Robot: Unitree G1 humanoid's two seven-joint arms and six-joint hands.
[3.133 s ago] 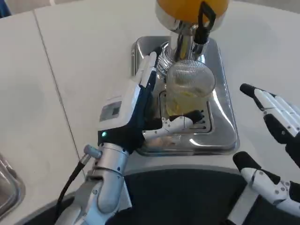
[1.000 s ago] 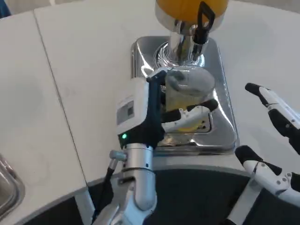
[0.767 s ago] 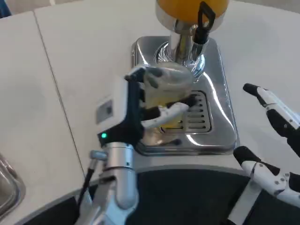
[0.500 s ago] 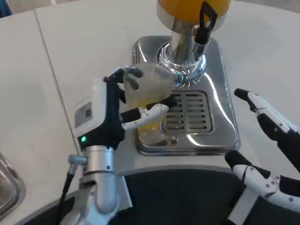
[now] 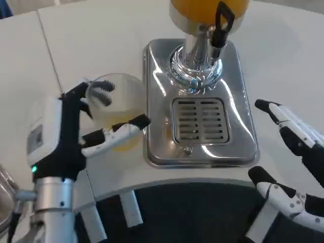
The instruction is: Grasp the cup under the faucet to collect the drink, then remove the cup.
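The left hand (image 5: 76,134) holds the clear ribbed plastic cup (image 5: 115,109), which has a little yellow drink pooled in its bottom. The fingers (image 5: 117,134) are wrapped around the cup's wall, one white and black finger lying across the side nearer the robot and dark fingertips hooked at the rim on the far side. The cup is off the shiny steel drip tray (image 5: 200,104), just beside the tray's left edge, over the white table (image 5: 96,45) towards its near edge. The cup's base is lifted clear of the table.

The drip tray lies in the middle of the table, with a slotted grille (image 5: 200,120) set in its near half. From its far half rises the polished metal column of the drink dispenser (image 5: 196,55), with an orange-filled tank (image 5: 207,9) at the top and a black faucet lever (image 5: 221,25) on the right side of it. The spot on the grille under the faucet is bare.

The right hand (image 5: 293,162) hangs beyond the tray's right edge, near the table's near edge, its fingers spread wide and holding nothing. A thin seam (image 5: 50,55) runs across the table left of the tray.
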